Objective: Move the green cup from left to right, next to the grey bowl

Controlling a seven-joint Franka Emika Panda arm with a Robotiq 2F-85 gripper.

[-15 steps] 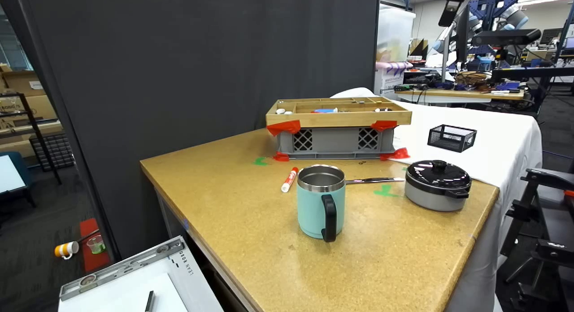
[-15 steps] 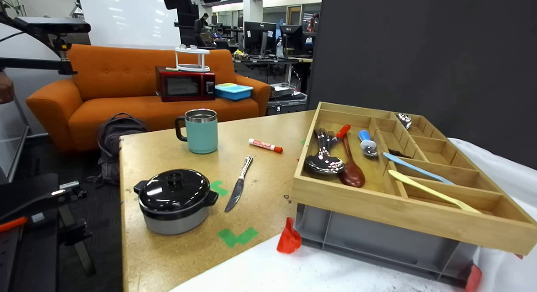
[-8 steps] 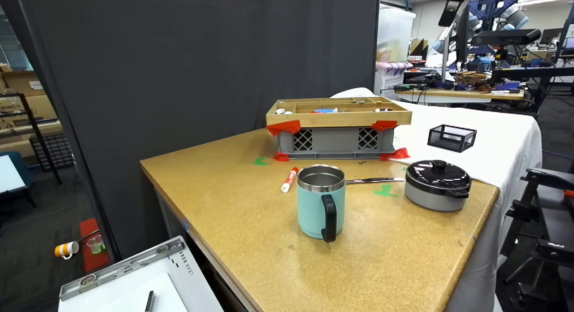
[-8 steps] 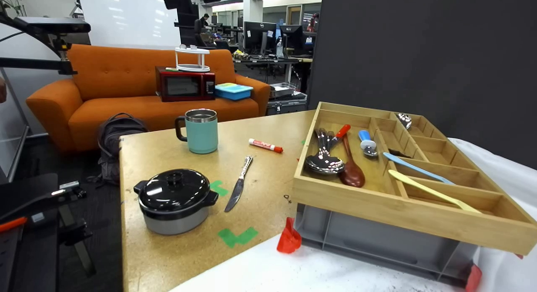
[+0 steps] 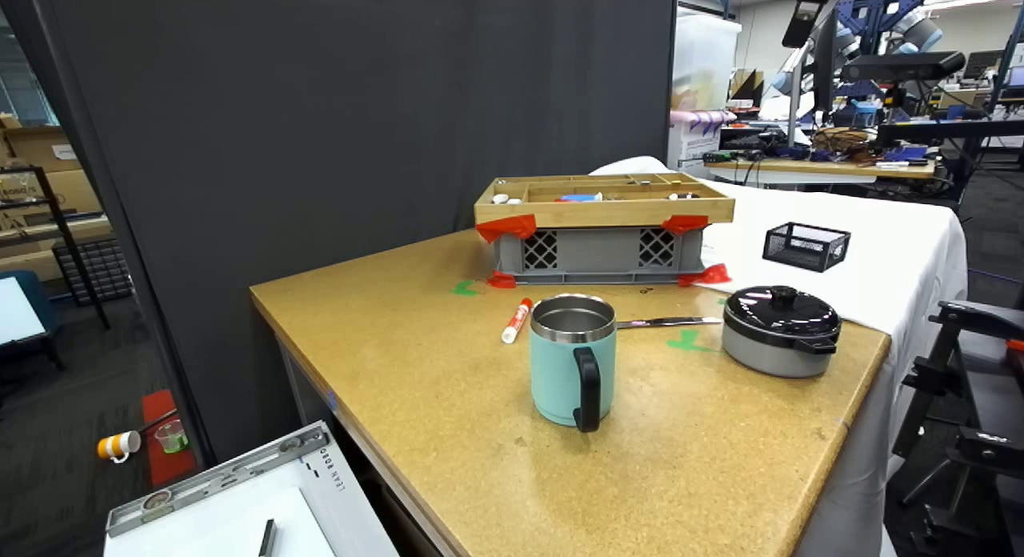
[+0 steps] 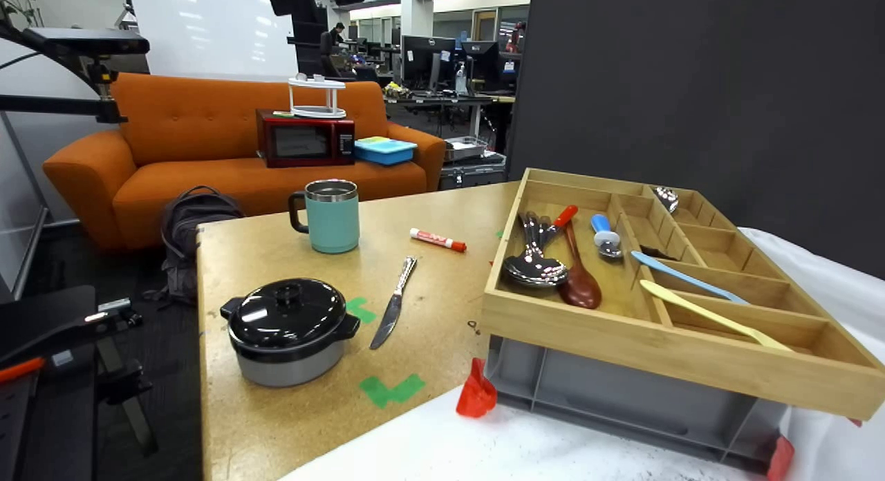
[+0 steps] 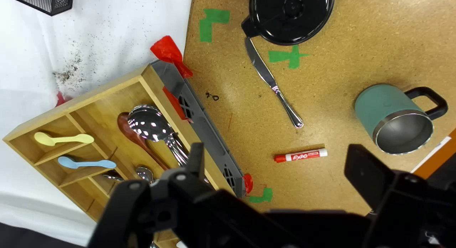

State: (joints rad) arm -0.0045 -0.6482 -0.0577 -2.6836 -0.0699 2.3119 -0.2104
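You are looking down at the table (image 7: 327, 66) through the wrist view. With the red-and-white marker (image 7: 301, 155) lying as the clock's middle, the knife (image 7: 275, 89) is stretching out at 11 o'clock, its tip just beside the grey bowl (image 7: 292, 23). The bowl is sitting at 12 o'clock. The green cup (image 7: 386, 107) is standing upright at 2 o'clock, well apart from the bowl. The wooden tray (image 7: 78, 103) is taking up the most room, at 9 o'clock, resting on a grey crate (image 7: 210, 137).

You are seeing one cup, one bowl, one knife, one marker, one wire basket (image 7: 44, 0) and three bits of green tape (image 7: 292, 57). In the tray, one yellow spoon (image 7: 66, 139), one light-blue spoon (image 7: 87, 164) and one brown spoon (image 7: 126, 127) are lying near shiny spoons (image 7: 149, 123) too bunched to count.

Your gripper (image 7: 276, 157) is pointing down over the table. Its two fingers (image 7: 367, 173) are standing wide apart, and the cup is showing outside them.
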